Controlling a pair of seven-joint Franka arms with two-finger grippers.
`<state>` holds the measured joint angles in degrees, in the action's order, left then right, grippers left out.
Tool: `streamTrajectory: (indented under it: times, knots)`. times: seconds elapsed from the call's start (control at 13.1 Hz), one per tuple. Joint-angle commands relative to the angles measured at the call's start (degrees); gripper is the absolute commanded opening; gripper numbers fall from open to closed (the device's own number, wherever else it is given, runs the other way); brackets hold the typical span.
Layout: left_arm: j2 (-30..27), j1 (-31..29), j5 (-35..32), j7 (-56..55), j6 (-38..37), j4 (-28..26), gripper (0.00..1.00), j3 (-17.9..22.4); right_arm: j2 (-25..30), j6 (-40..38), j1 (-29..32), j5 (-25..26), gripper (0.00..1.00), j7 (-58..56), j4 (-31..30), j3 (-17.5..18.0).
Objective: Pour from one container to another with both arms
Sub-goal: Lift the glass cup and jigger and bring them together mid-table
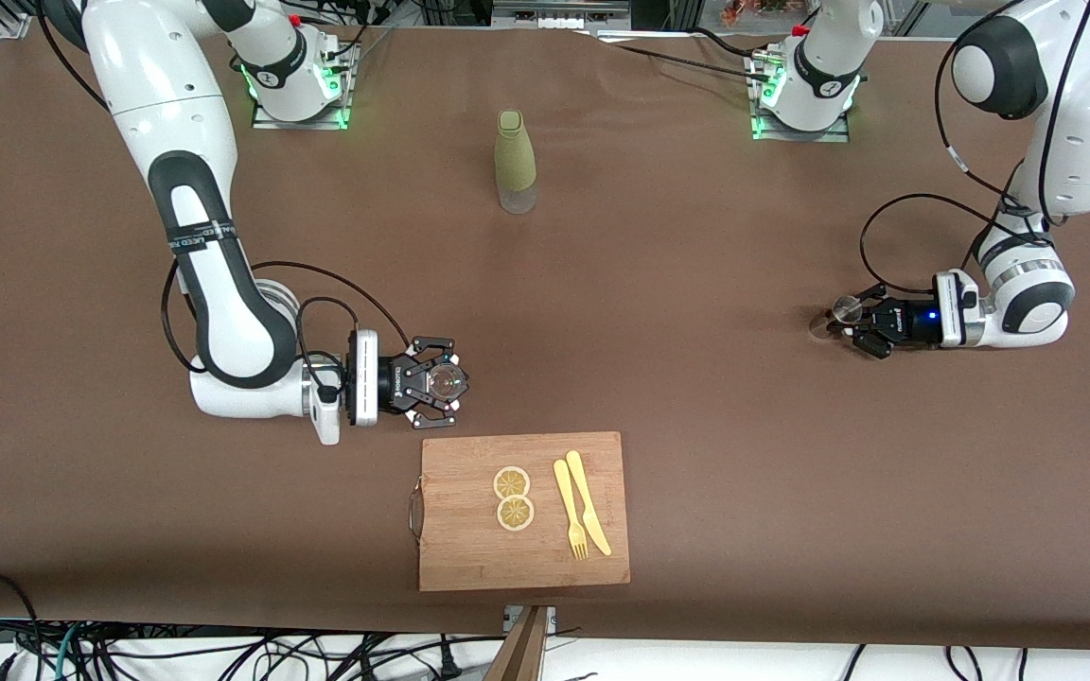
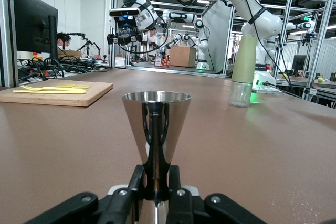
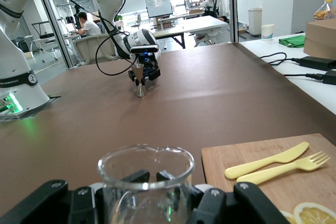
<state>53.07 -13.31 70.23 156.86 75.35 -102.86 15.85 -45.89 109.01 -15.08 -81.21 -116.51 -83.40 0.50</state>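
Observation:
My right gripper is shut on a clear glass beaker, well above the table just beside the cutting board's corner. In the right wrist view the beaker fills the foreground, with the right gripper showing through its glass. My left gripper, toward the left arm's end of the table, is shut on a steel jigger. The left wrist view shows the left gripper clamping the narrow waist of the upright jigger. From the right wrist view the jigger appears to stand on the table.
An olive-sleeved bottle with a clear base stands between the two arm bases. A wooden cutting board lies near the front edge. It carries two lemon slices plus a yellow knife and fork.

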Motion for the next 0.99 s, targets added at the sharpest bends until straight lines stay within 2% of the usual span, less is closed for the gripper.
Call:
streamTrajectory:
  times: [0.0, 0.31, 0.46, 0.69, 0.92]
  knots:
    - [-3.14, 1.27, 1.22, 5.40, 1.73, -1.03, 0.00, -1.16, 0.53, 0.06, -0.91, -0.71, 0.00, 2.95, 0.52, -0.15]
    - [-7.09, 3.99, 1.66, -1.36, 5.77, -1.03, 0.00, -3.37, 2.55, 5.06, -5.04, -0.27, 0.00, 3.04, 0.44, -0.33]
    - [-7.01, 5.22, 6.30, -3.39, 7.26, -1.29, 0.00, -6.44, 2.64, 8.04, -6.80, -0.27, 0.00, 2.96, 0.43, -0.33]
    - [-7.10, 8.38, 11.84, -6.74, 13.31, -1.47, 0.00, -10.83, 3.51, 12.70, -10.40, -0.01, 0.00, 5.05, 0.44, -0.42]
    - [-6.92, 15.22, 20.19, -7.00, 19.21, -1.82, 0.00, -12.25, 3.87, 15.87, -12.34, 2.53, 0.00, 8.30, 0.52, -0.50]
